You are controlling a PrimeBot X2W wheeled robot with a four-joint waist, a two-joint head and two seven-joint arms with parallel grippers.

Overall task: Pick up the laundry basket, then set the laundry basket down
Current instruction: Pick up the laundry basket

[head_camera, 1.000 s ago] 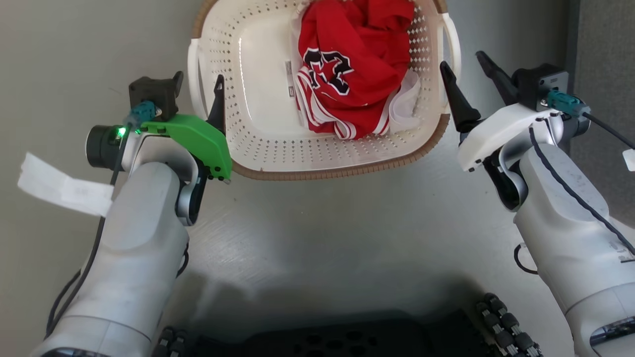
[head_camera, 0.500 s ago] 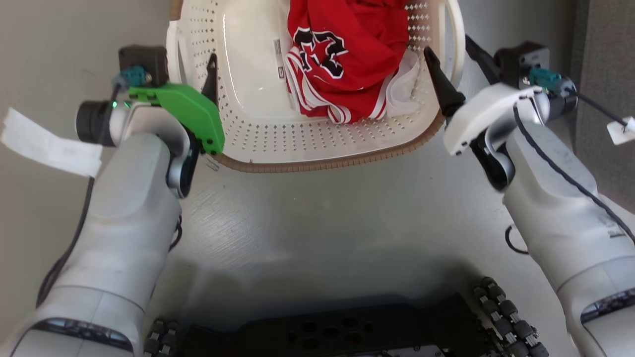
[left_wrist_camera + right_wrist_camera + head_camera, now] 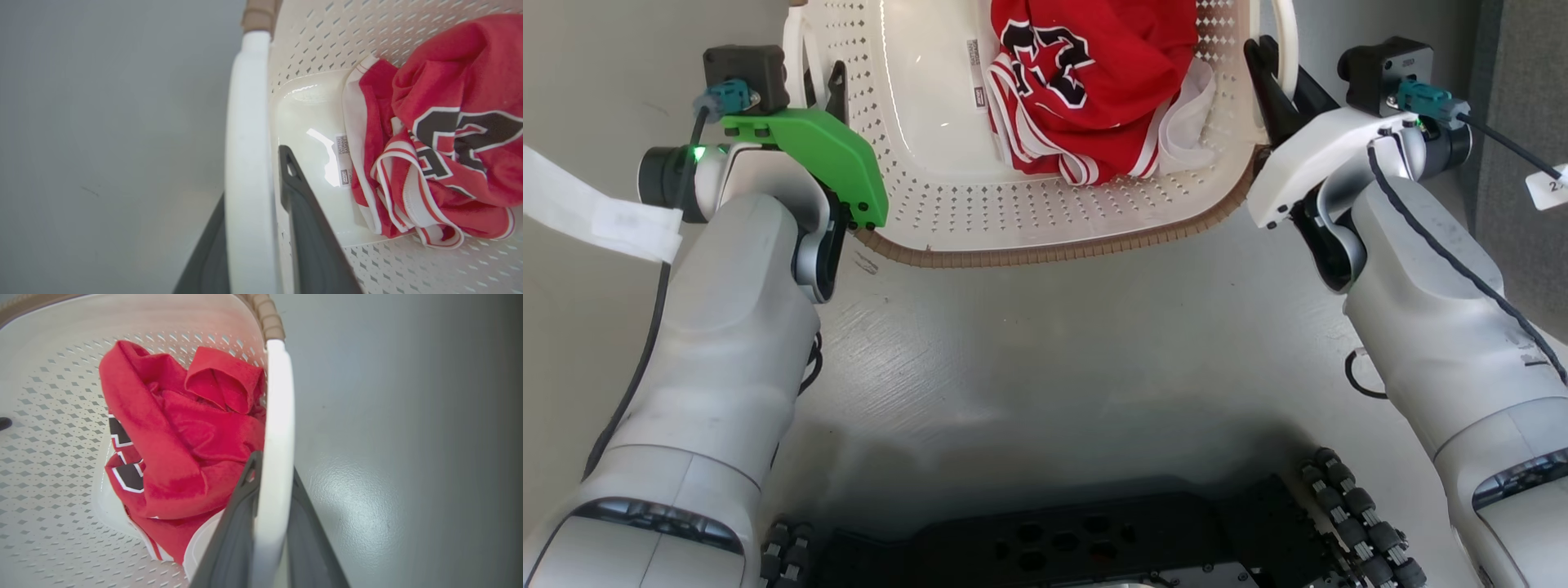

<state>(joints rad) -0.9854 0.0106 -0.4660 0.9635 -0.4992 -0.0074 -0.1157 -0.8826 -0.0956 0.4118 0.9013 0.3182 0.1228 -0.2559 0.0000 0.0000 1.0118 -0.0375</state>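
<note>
On the floor ahead, between both arms: laundry basket [image 3: 947,220], handles lying left and right. Left claw [image 3: 821,82] narrowed onto left handle [image 3: 245,163]; right claw [image 3: 1282,73] likewise onto right handle [image 3: 276,457]. Arms equally near.

The laundry basket [image 3: 947,212] is glossy cream plastic, its brown rim [image 3: 1029,255] ribbed like weave. The red jersey [image 3: 1111,122] is soft matt cloth; the grey floor [image 3: 1045,351] looks smooth, faintly scuffed.
</note>
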